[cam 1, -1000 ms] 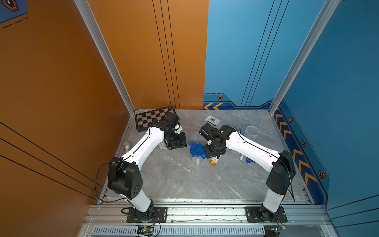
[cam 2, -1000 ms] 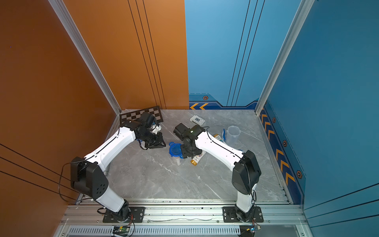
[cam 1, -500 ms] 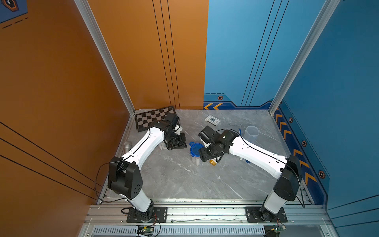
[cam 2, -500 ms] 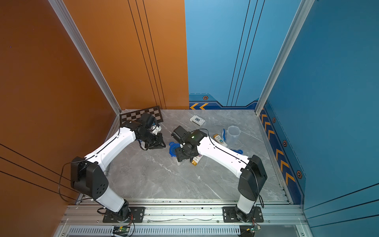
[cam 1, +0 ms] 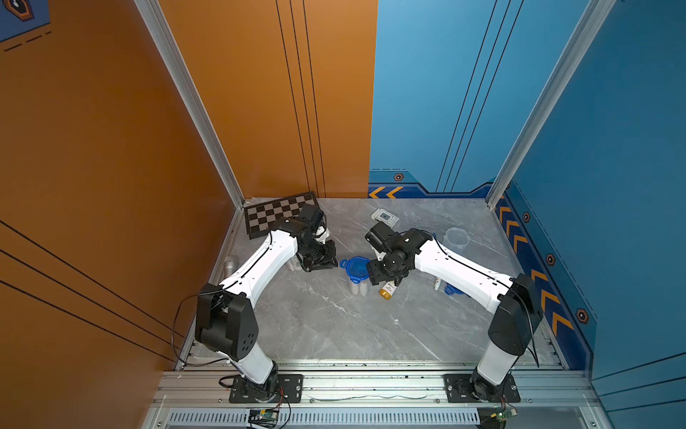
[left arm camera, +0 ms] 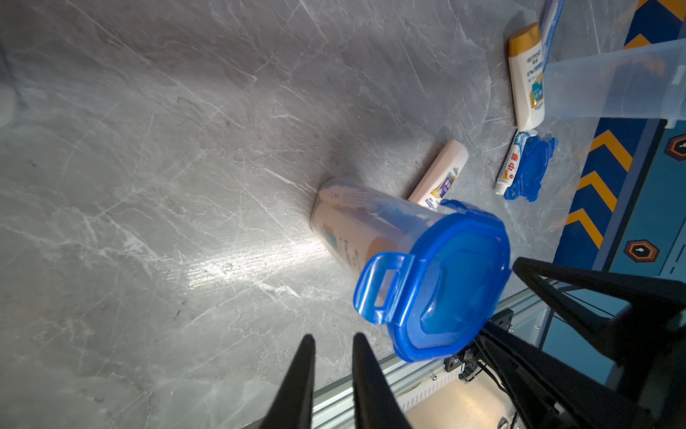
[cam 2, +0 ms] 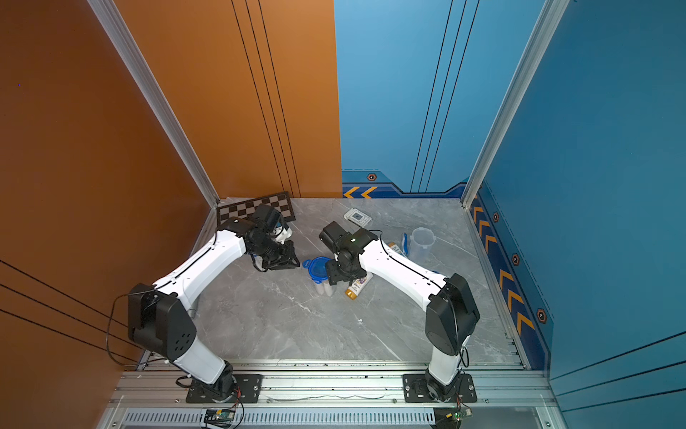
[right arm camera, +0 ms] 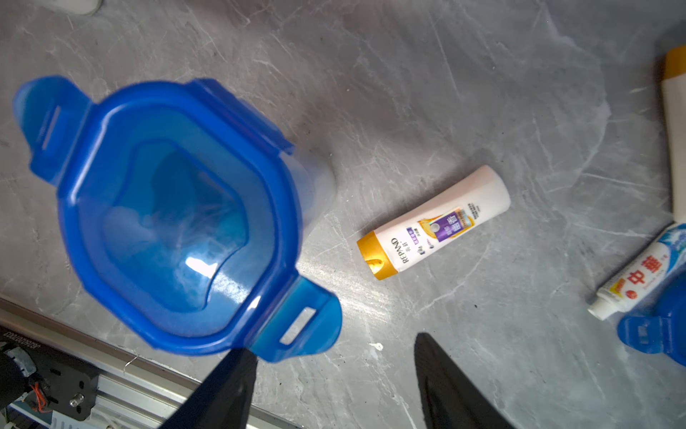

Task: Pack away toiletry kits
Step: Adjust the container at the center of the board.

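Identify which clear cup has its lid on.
The centre cup, beside the lying gold-capped bottle: a blue lid sits on it, with toiletries inside. The cup farther back stands open, with no lid.

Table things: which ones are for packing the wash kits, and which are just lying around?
For the job: lidded cup, open cup, gold-capped bottle, toothpaste tube, loose blue lid.
Just lying about: checkerboard, flat white box, grey microphone.

even overhead light is seen; glare is thrown on the grey floor [left arm camera: 237, 275]; the blue lid [right arm camera: 174, 219] is in focus.
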